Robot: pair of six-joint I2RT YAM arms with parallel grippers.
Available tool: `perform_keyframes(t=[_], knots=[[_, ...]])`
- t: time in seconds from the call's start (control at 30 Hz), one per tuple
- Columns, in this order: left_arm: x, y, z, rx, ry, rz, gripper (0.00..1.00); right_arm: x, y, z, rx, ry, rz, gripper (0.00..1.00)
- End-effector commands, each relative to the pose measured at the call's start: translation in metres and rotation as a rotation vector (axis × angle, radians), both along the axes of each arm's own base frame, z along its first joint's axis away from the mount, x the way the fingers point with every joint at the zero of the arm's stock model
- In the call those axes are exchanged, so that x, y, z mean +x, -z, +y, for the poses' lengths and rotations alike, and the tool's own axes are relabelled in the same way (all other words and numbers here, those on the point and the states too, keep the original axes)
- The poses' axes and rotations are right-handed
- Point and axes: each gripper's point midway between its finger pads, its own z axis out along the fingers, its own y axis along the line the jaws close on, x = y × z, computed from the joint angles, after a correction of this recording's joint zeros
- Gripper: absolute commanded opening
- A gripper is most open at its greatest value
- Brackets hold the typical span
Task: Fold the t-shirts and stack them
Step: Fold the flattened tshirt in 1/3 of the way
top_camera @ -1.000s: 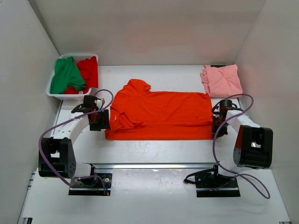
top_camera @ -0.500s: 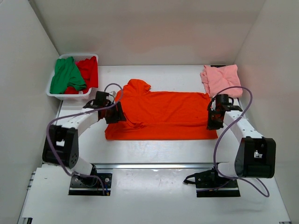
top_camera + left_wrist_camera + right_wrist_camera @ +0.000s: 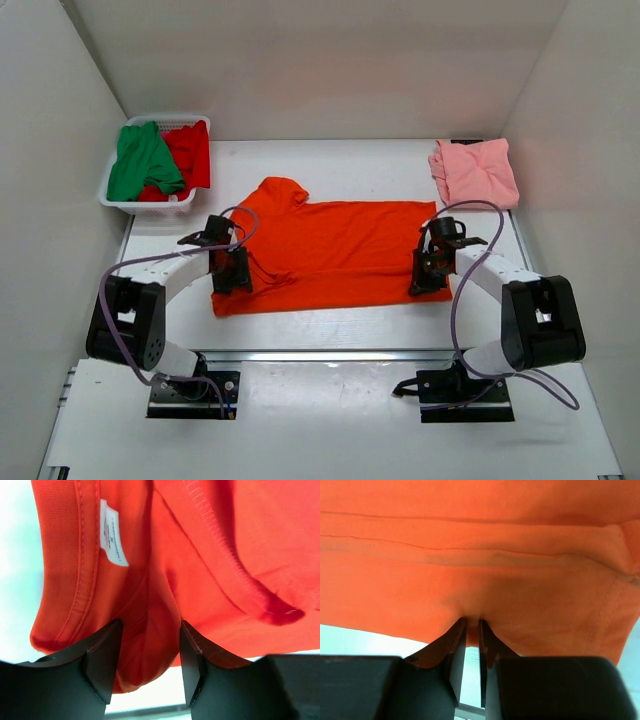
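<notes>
Orange t-shirt (image 3: pixel 330 250) laid out across the middle of the white table (image 3: pixel 330 330), long side running left to right, one sleeve poking toward the upper left, lower edge slightly slanted. Left gripper (image 3: pixel 232 272) set on the shirt's left end, by the collar; from the left wrist view, fingers (image 3: pixel 102 655) partly apart with a thick fold of orange cloth bunched between them and filling the gap, a small white label (image 3: pixel 112 532) on the collar band just above. Right gripper (image 3: pixel 425 275) at the shirt's right end, on the lower corner; from the right wrist view, fingers (image 3: pixel 455 650) nearly closed, only a thin slit between them, a small pucker of the hem right at the tips, apparently nipped there. Pink t-shirt (image 3: pixel 475 170) folded at the upper right of the table, right next to the orange one. Green t-shirt (image 3: pixel 140 160) and red t-shirt (image 3: pixel 190 150) crumpled side by side inside the white basket (image 3: pixel 150 207) at the upper left, green on the left, red on the right.
</notes>
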Motion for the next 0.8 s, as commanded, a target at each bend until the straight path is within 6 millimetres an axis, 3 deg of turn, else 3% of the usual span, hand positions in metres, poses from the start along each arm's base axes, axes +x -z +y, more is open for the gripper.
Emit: perform_keyframes(t=[0.0,0.23,0.33,0.4,0.5,0.6,0.67,0.73,0.77], knots=[[-0.030,0.003,0.028,0.095,-0.014,0.067,0.59,-0.021,0.012,0.017,0.058,-0.009,0.059,0.13],[-0.053,0.002,0.030,0.074,0.000,0.080,0.59,-0.062,0.015,0.035,0.051,-0.112,0.167,0.09],[-0.046,-0.008,0.033,0.061,-0.025,0.038,0.59,-0.075,0.010,0.044,0.083,-0.140,0.173,0.08],[-0.027,-0.026,0.030,0.044,-0.030,-0.033,0.60,-0.071,0.003,0.044,0.087,-0.145,0.126,0.08],[0.012,-0.076,0.024,0.000,-0.071,-0.211,0.62,-0.058,-0.012,0.041,0.101,-0.137,0.058,0.17],[0.059,-0.137,0.020,-0.072,-0.104,-0.393,0.65,-0.036,-0.040,0.041,0.131,-0.139,-0.022,0.34],[0.088,-0.166,0.012,-0.105,-0.086,-0.458,0.66,-0.021,-0.057,0.038,0.126,-0.143,-0.071,0.43],[0.121,-0.179,0.011,-0.099,-0.088,-0.483,0.67,0.001,-0.078,0.038,0.134,-0.151,-0.138,0.48],[0.144,-0.176,0.006,-0.104,-0.074,-0.471,0.67,0.008,-0.080,0.036,0.129,-0.142,-0.143,0.51]])
